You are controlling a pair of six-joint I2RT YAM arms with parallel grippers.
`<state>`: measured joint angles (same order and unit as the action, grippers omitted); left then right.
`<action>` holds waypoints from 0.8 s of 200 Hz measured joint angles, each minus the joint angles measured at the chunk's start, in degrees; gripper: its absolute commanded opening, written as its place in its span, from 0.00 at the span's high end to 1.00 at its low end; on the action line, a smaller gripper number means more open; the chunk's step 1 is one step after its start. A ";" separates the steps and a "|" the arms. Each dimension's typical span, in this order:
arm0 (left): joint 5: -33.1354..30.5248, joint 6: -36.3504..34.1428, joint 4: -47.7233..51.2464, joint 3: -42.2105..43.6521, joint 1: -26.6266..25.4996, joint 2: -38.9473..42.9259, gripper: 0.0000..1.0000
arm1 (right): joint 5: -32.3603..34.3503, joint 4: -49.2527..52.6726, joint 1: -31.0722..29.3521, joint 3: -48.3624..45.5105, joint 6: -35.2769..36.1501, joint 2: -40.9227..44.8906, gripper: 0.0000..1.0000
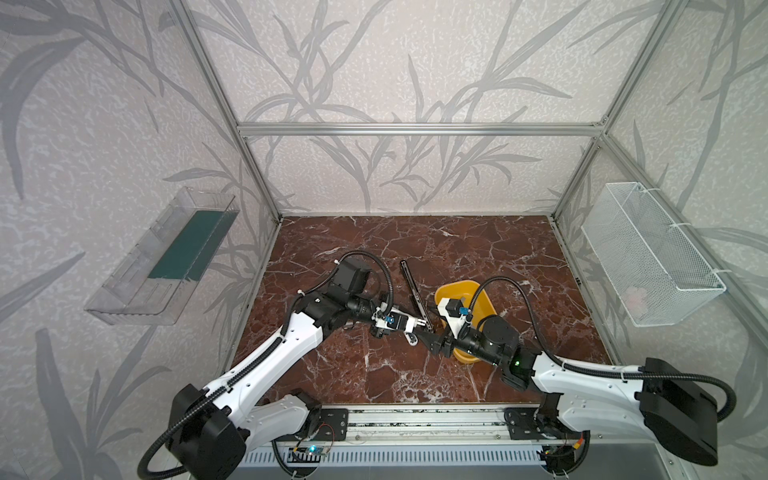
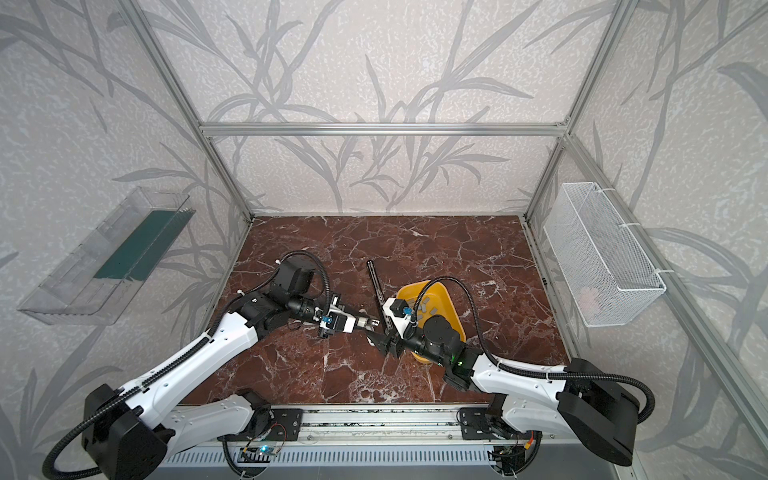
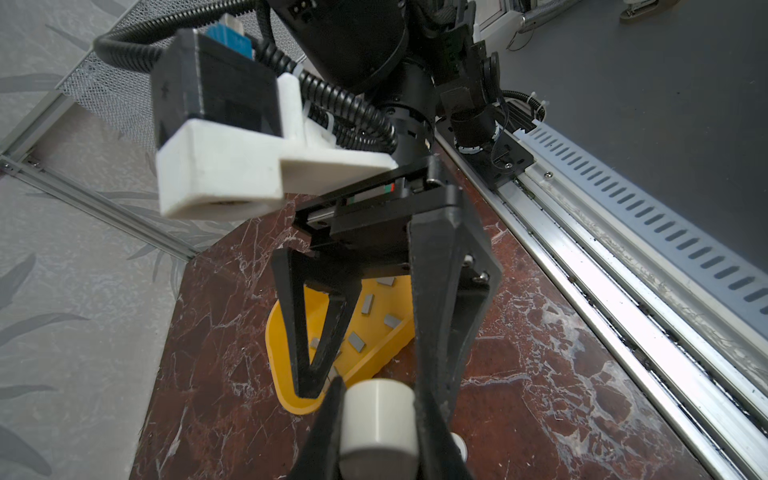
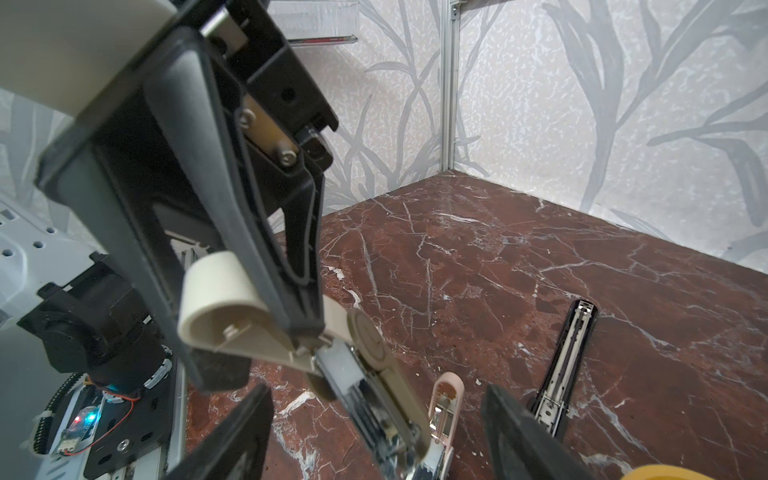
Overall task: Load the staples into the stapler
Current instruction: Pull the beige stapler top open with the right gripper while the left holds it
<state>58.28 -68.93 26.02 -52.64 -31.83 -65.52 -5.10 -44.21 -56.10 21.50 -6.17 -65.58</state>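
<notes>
Left gripper (image 4: 257, 340) pinching rear of beige stapler (image 4: 370, 345); magazine exposed, long axis pointing toward right gripper (image 4: 378, 390). Right gripper spread, empty, flanking stapler's front end. Staples (image 3: 356, 340) loose in yellow tray (image 3: 297, 405), behind right gripper; right arm nearer.

No word, number, brand or sign can be read in any view. The blue patch (image 3: 230, 35) on top of the black camera housing (image 3: 216, 83) shows no legible print. The small circuit board (image 4: 79, 424) with lit indicators beside the rail is too blurred to show any marking.
</notes>
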 measured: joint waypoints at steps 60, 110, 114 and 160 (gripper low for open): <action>2.29 0.02 1.49 -1.42 -0.48 -1.05 1.00 | -1.20 1.03 -0.72 0.46 1.84 -0.11 0.28; 3.39 0.37 1.57 -1.42 -0.66 -1.05 1.00 | -2.47 1.64 -1.36 1.29 3.02 -1.14 0.38; 3.41 0.44 1.60 -1.42 -0.66 -1.07 1.00 | -2.49 1.70 -1.36 1.29 3.04 -1.14 0.39; 4.07 0.59 1.75 -1.42 -0.70 -1.07 1.00 | -3.13 2.10 -1.36 1.29 3.15 -1.14 0.49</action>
<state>62.35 -68.34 27.77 -54.06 -32.53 -66.59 -8.23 -42.11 -57.45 22.79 -3.03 -66.72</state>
